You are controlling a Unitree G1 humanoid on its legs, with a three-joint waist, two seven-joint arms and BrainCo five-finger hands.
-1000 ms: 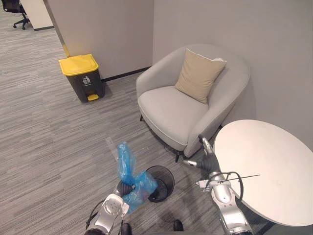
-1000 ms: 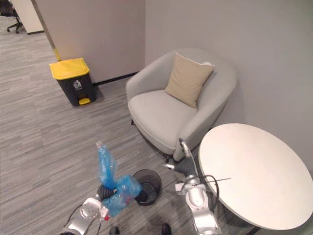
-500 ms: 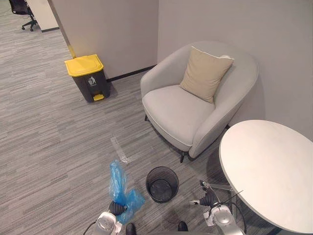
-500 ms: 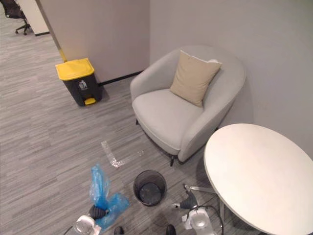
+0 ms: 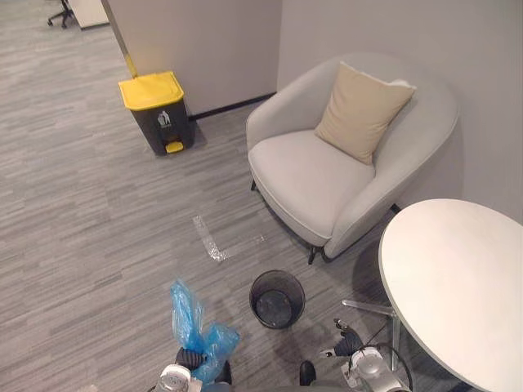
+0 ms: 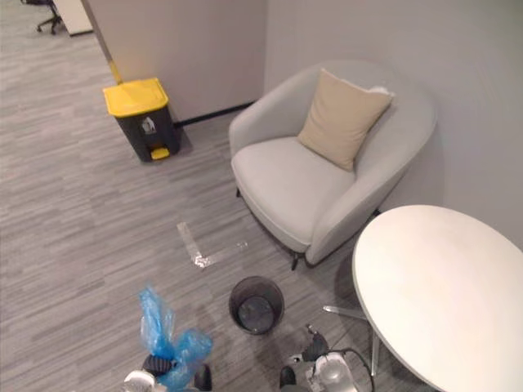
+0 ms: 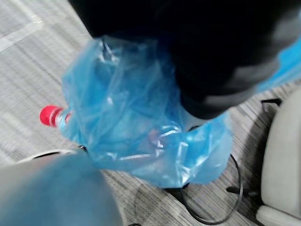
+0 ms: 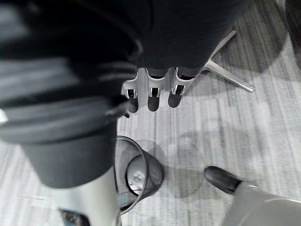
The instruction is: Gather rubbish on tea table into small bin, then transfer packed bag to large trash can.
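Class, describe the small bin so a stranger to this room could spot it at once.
Find the grey armchair beside the round white table. Just before them stands the small bin: round, black mesh, lidless, unlike the yellow-lidded trash can.

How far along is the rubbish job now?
Done: the round white table is bare and the small black mesh bin has no liner. In hand: the left hand holds the packed blue plastic bag. Left: carrying it to the yellow-lidded dark trash can.
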